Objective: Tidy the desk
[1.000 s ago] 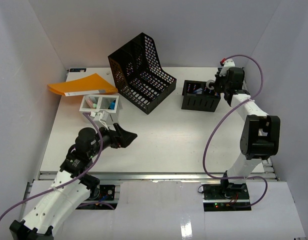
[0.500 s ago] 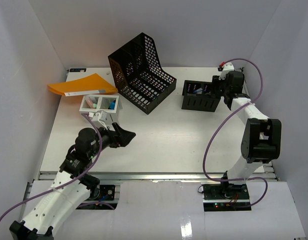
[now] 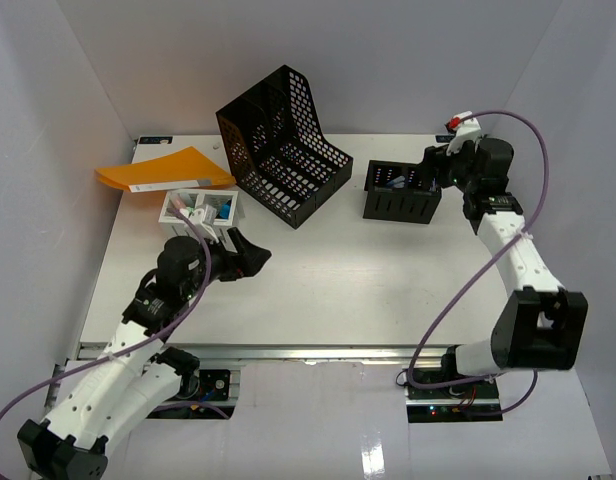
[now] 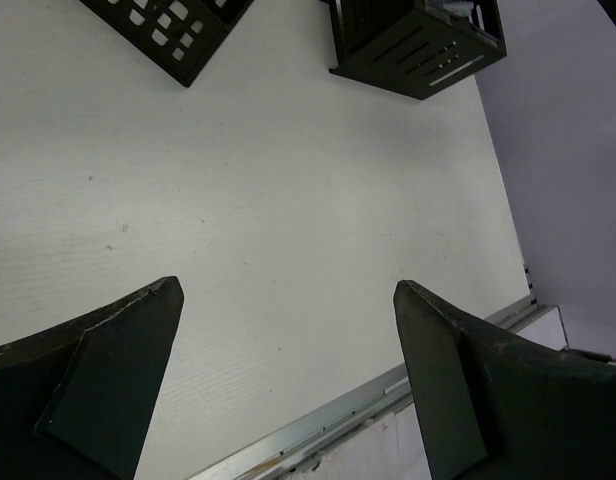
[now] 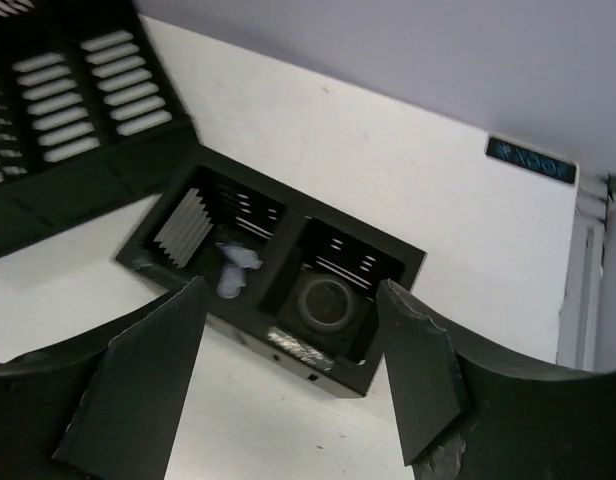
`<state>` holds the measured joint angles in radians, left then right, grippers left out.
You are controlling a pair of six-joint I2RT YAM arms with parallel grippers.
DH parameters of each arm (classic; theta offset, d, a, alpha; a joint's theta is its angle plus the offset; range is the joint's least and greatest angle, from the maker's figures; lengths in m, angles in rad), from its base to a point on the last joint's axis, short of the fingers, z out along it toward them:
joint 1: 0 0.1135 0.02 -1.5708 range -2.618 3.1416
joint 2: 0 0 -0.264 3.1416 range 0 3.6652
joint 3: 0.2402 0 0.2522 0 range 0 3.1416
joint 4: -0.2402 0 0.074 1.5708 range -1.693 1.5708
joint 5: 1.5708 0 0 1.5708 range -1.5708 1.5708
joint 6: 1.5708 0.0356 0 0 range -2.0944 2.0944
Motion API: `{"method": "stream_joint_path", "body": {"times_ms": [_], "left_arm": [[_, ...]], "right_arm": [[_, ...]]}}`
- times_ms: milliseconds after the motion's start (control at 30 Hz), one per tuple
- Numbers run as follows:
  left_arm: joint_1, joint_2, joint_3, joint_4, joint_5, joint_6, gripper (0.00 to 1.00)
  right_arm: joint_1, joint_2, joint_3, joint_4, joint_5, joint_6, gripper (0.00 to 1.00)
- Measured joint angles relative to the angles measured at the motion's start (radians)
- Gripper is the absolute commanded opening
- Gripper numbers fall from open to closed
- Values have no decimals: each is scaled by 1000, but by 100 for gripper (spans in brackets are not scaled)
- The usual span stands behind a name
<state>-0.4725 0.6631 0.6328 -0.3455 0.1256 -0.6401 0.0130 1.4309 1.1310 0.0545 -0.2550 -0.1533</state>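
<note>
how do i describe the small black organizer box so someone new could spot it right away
On the white desk, find the tall black mesh file rack at the back centre. Standing apart to its right is the small black organizer box. It is much lower than the rack, boxy rather than sloped, and split into open-topped compartments.

Plain pale walls close in on three sides: a back wall (image 3: 318,50), a left wall (image 3: 38,150) and a right wall (image 3: 588,120) (all faintly lilac, evenly lit). They meet the white surface (image 3: 368,270). Below its near edge, a glossy white floor (image 3: 318,430) carries a bright glint (image 3: 373,458). A small dark label (image 5: 531,160) sits on the desk top, at its back edge.
</note>
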Motion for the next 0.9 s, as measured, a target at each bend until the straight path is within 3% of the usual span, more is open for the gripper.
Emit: {"method": "stream_joint_path", "body": {"times_ms": [200,433,700,900], "left_arm": [[1,159,154,-61,-118,47,98],[5,274,237,-92,-168,89,98],[5,230,219,-135,-174,83,98],[19,207,233,-188,-326,37,98]], "right_arm": [[-2,-236,-136,-103,-427,-197,88],[35,-250,-236,-377,-835,-467,89],[163,-281,-256,-549,-931,-691,91],[216,-331,-287,-542,-911,-712,92]]}}
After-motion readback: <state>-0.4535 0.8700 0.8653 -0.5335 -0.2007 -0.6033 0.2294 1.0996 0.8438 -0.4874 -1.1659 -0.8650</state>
